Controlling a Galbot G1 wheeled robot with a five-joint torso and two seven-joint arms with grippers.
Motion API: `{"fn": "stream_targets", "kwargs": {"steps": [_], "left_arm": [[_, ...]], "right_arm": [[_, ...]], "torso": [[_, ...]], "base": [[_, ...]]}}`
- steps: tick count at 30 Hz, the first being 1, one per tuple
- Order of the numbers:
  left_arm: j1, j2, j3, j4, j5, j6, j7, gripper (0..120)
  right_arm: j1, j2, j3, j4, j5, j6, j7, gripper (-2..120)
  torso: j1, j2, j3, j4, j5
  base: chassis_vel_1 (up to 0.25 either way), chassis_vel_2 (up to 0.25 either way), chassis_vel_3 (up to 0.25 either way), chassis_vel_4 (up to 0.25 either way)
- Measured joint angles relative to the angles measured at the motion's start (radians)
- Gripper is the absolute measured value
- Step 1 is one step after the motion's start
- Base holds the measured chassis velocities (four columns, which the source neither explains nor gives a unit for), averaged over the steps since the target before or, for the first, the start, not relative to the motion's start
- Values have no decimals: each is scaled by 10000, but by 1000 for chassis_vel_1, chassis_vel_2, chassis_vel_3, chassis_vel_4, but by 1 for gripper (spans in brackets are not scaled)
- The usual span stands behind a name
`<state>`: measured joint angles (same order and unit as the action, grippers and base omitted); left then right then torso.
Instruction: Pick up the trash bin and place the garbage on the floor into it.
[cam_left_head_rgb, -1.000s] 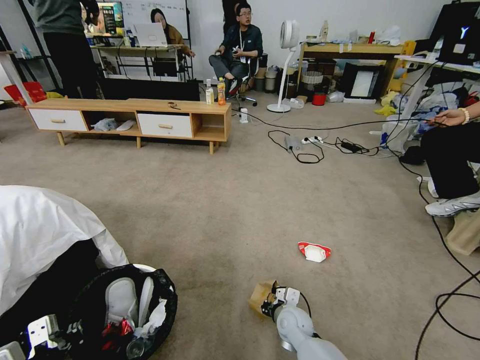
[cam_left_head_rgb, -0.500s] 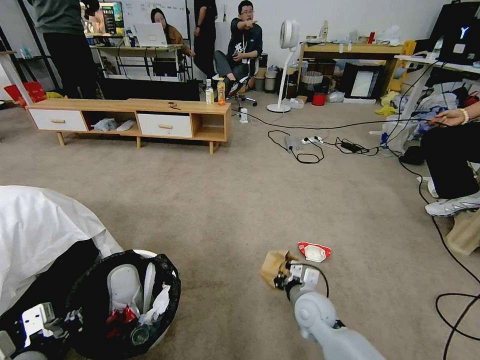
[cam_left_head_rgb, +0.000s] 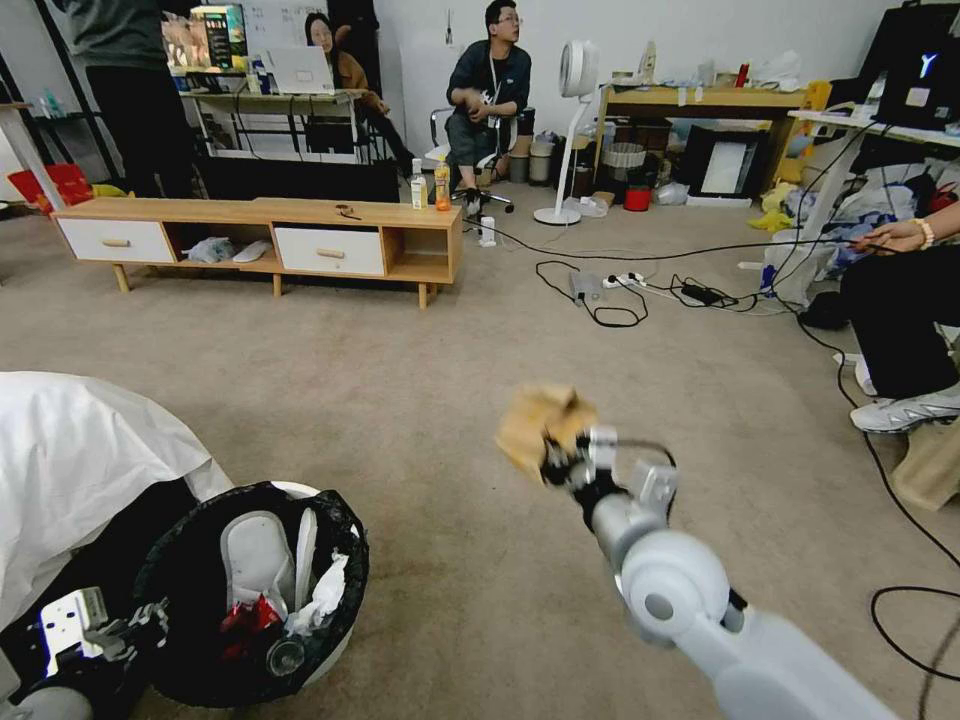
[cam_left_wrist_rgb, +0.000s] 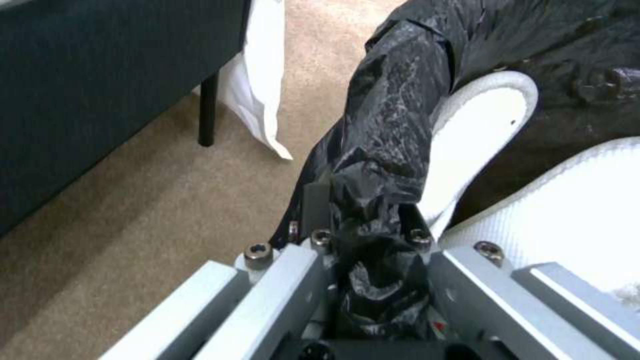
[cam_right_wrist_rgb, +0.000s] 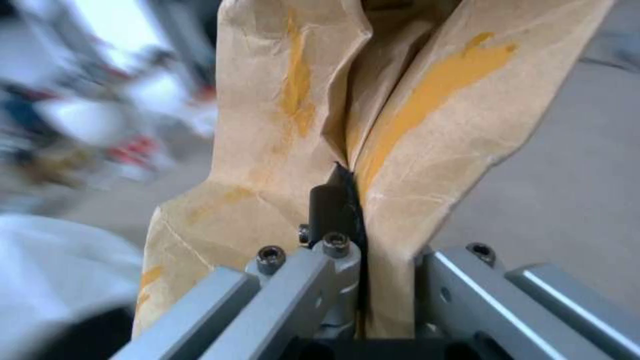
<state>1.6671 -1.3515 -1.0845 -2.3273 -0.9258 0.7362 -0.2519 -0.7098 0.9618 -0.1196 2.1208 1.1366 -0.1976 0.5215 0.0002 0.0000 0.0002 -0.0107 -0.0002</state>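
The trash bin (cam_left_head_rgb: 330, 520), white-rimmed and lined with a black bag, is held up off the beige floor (cam_left_head_rgb: 420, 400) at the lower left. Inside it lie a white tissue (cam_left_head_rgb: 325, 595) and a red wrapper (cam_left_head_rgb: 245, 615). My left gripper (cam_left_head_rgb: 135, 625) is shut on the bin's near rim; in the left wrist view the gripper (cam_left_wrist_rgb: 363, 235) pinches the black bag (cam_left_wrist_rgb: 400, 125). My right gripper (cam_left_head_rgb: 560, 465) is raised above the floor, right of the bin, shut on a piece of garbage, a tan crumpled paper bag (cam_left_head_rgb: 540, 425). The right wrist view shows the gripper (cam_right_wrist_rgb: 347, 200) clamped on that paper bag (cam_right_wrist_rgb: 427, 125).
A white cloth-covered thing (cam_left_head_rgb: 80, 460) is close on the left of the bin. A low wooden cabinet (cam_left_head_rgb: 260, 235) stands far ahead. Cables (cam_left_head_rgb: 600, 300) trail across the carpet ahead and at the right (cam_left_head_rgb: 900, 600). A seated person's shoe (cam_left_head_rgb: 900, 410) rests at the right.
My right gripper has lifted the tan paper bag off the floor, up and towards the camera. The arm now covers the spot where a red-and-white packet lay. My left gripper has raised the bin a little.
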Motion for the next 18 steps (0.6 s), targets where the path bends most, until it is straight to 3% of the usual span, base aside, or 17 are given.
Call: {"fn": "stream_targets", "kwargs": {"steps": [10, 18], "left_arm": [[-53, 254, 81, -12, -195, 4, -68, 1], [-69, 236, 161, -19, -187, 5, -65, 1]], "right_arm": [[2067, 417, -1208, 655, 1601, 150, -204, 0], [3326, 1149, -2677, 415, 1779, 394, -468, 0]], "torso": [[0, 0, 0, -2, 0], [0, 1, 0, -1, 0]], "base": [[0, 0, 0, 0], [0, 0, 0, 0]]}}
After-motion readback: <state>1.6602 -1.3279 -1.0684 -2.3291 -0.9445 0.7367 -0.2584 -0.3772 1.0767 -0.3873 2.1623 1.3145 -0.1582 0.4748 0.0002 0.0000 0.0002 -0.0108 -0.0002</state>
